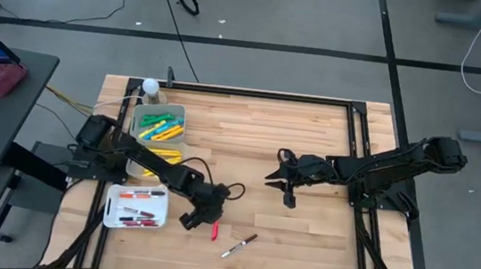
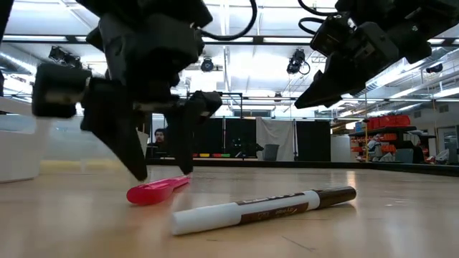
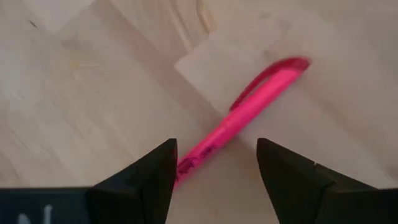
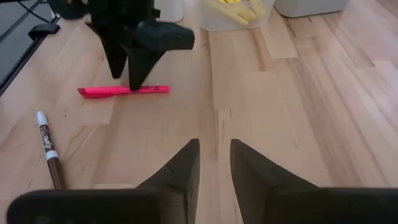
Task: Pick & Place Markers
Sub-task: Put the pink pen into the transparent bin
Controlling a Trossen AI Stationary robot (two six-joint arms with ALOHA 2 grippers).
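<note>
Left gripper (image 3: 214,165) low over the table (image 1: 301,239), lower centre of the high view, fingers spread apart with the pink marker (image 3: 249,109) lying flat between them — nothing clamped, the pen rests on the wood. In the low view the fingertips straddle that pink marker (image 2: 154,190) just above the surface; whether they touch it is hard to tell.

Just beside it, toward the lower right of the high view, lies the white marker (image 1: 239,245) with a brown end, alone on the boards.

Left of the gripper sits a white tray (image 1: 110,215) holding several pens, white-bodied with dark and red parts; too small to count. Above it a clear bin (image 1: 133,166) with yellow markers, partly covered by the left arm, and above that another bin (image 1: 180,112) with green and yellow ones. A small white round object stands at its upper left corner, hard to identify.

Right gripper (image 4: 214,162) hangs mid-table, centre-right of the high view, fingers narrowly parted, holding nothing.

A person shows dimly beyond the table in the low view, mostly hidden.
</note>
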